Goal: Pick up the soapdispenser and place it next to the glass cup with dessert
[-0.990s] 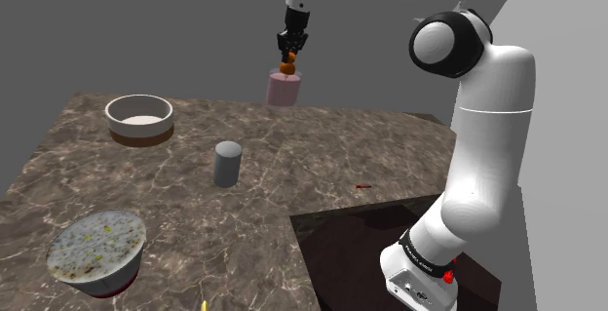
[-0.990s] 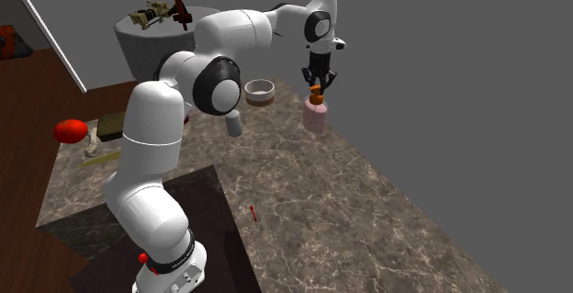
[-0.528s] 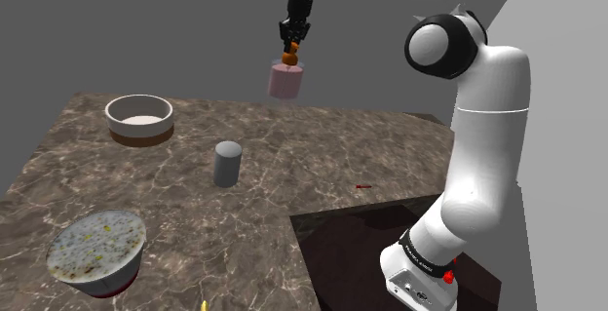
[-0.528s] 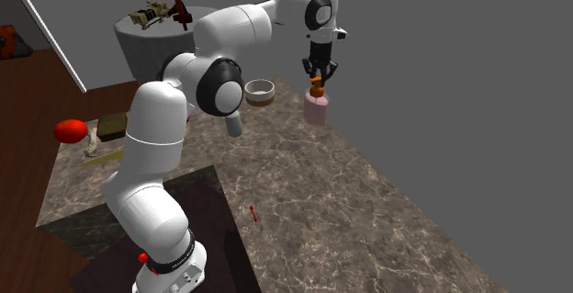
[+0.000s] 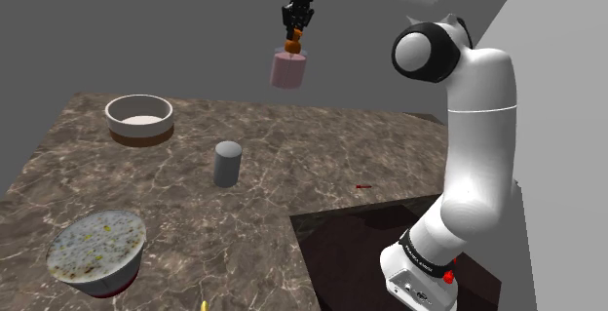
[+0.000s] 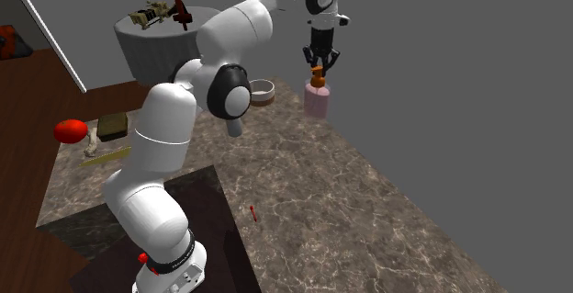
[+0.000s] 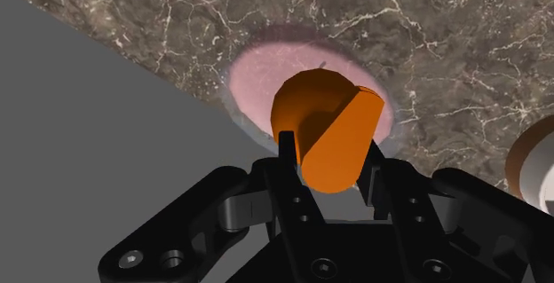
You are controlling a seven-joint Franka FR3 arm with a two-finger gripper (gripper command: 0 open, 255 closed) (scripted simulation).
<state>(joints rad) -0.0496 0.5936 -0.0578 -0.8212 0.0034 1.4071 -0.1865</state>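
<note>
The soap dispenser (image 5: 288, 68) has a pink body and an orange pump. It hangs in the air above the marble table's far edge. My gripper (image 5: 293, 28) is shut on the orange pump (image 7: 327, 139), with the pink body (image 7: 266, 68) below the fingers. In the second exterior view the dispenser (image 6: 318, 100) hangs under the gripper (image 6: 319, 61). A round white-rimmed cup with a brown base (image 5: 139, 119) stands at the table's far left in the shoulder view, well apart from the dispenser.
A grey cylinder cup (image 5: 227, 163) stands mid-table. A speckled bowl (image 5: 97, 251) sits at the near left. A small red stick (image 5: 362, 186) lies near the dark stand (image 5: 370, 251). Past the table's far edge is a grey wall.
The gripper has risen with the soap dispenser, lifting it a little higher in the air. Nothing else on the table moved.
</note>
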